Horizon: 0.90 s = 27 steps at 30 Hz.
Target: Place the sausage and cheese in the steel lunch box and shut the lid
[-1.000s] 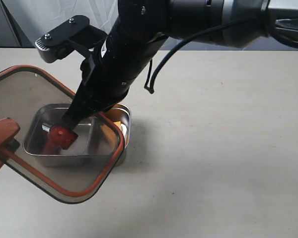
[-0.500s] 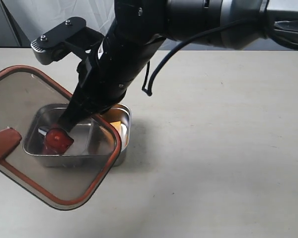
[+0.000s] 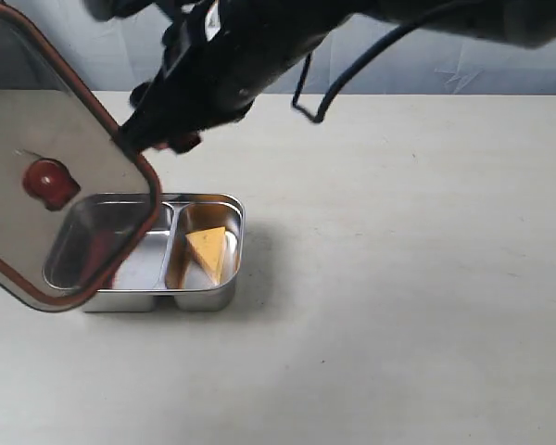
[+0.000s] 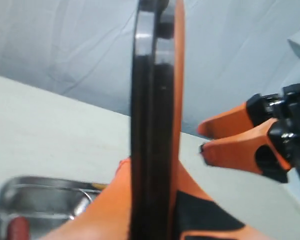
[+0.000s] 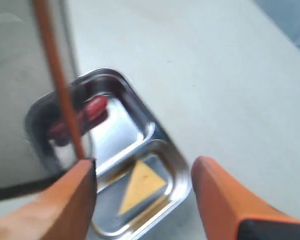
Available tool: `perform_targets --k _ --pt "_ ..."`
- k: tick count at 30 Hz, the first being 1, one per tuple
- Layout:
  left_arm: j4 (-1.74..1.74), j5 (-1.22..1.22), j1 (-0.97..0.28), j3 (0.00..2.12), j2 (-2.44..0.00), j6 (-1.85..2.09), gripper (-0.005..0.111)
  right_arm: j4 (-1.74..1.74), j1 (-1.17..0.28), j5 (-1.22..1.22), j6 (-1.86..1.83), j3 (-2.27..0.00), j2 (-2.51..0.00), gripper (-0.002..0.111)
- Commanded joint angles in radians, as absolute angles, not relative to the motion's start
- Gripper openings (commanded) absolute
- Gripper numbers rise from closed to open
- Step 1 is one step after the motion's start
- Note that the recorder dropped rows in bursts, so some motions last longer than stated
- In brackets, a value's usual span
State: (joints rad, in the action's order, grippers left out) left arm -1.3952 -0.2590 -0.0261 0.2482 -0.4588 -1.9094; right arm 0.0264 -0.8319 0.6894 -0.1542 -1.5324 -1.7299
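Our left tool [image 4: 151,172] is clamped on one edge of the lid [image 3: 74,139], which tilts at the exterior view's upper left. Our right tool [image 5: 144,165] hangs wide open and empty. In the steel lunch box [image 3: 204,300] on the table [image 3: 398,278], the sausage [image 5: 92,109] lies in the left compartment and the cheese [image 3: 207,252] in the right. We judge the lid stiff, light and slick, so an edge hold suits it. We can read no writing.

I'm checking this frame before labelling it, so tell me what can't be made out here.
Sausage: in the exterior view, only a red smear behind the smoky lid; pose unclear.
Lid: cut off by the exterior view's top and left edges.
Left gripper: outside the exterior view; only its wrist view shows it.
Right gripper: motion-blurred in the exterior view, tips partly behind the lid's rim.
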Motion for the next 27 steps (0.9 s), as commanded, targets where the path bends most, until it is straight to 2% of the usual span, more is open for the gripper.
perform_targets --k 1,9,17,21,27 --pt "-1.671 -0.158 -0.032 0.343 -0.498 -1.905 0.000 -0.117 -0.736 0.706 0.008 -1.530 -1.654 0.057" --pt "-1.744 -0.118 -0.032 0.454 -0.667 -1.564 0.000 -0.125 -0.607 0.771 0.023 -1.530 -1.597 0.057" --pt "-1.744 -0.087 -0.034 0.514 -0.821 -1.143 0.000 -0.123 -0.599 0.797 0.023 -1.530 -1.596 0.057" --pt "-1.744 -0.052 -0.107 0.522 -0.845 -1.016 0.000 -0.129 -0.599 0.797 0.023 -1.530 -1.596 0.057" --pt "-1.744 0.203 -0.313 0.522 -0.880 -0.793 0.000 -0.130 -0.599 0.804 0.023 -1.530 -1.596 0.057"
